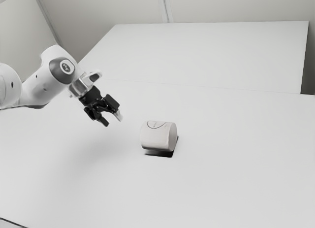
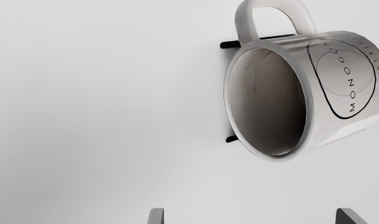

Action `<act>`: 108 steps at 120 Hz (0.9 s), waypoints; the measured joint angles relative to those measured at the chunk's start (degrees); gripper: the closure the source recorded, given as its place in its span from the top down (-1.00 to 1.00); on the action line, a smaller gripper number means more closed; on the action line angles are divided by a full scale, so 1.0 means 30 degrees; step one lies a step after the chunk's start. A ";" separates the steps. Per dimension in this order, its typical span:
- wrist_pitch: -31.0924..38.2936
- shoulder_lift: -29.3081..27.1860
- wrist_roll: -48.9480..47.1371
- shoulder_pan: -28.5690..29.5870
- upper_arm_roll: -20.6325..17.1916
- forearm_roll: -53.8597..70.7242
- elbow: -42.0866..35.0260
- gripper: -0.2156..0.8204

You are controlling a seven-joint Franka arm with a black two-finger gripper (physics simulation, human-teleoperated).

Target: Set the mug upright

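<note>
In the exterior view my gripper (image 1: 112, 120) hangs above the table, to the exterior view's left of the mug (image 1: 156, 136) and apart from it. The white mug lies on its side over something thin and dark. Seen in the wrist view, the mug (image 2: 344, 81) turns its open mouth toward the camera, with its handle out to one side and a printed logo on its wall. My gripper (image 2: 250, 214) is open there, its two fingertips wide apart with nothing between them.
The mug lies on a large white table (image 1: 226, 188). Thin black pieces (image 2: 229, 45) stick out from under the mug. A white panel (image 1: 211, 50) stands behind, at the top of the exterior view.
</note>
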 joint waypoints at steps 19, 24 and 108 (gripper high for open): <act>-0.0490 0.1179 0.2412 -0.0163 -0.0009 -0.3189 -0.0204 0.58; -0.0516 0.1375 0.2964 -0.0243 -0.0011 -0.4128 -0.0303 0.58; 0.0214 0.2439 0.8220 -0.1372 -0.0042 -1.1994 -0.1620 0.31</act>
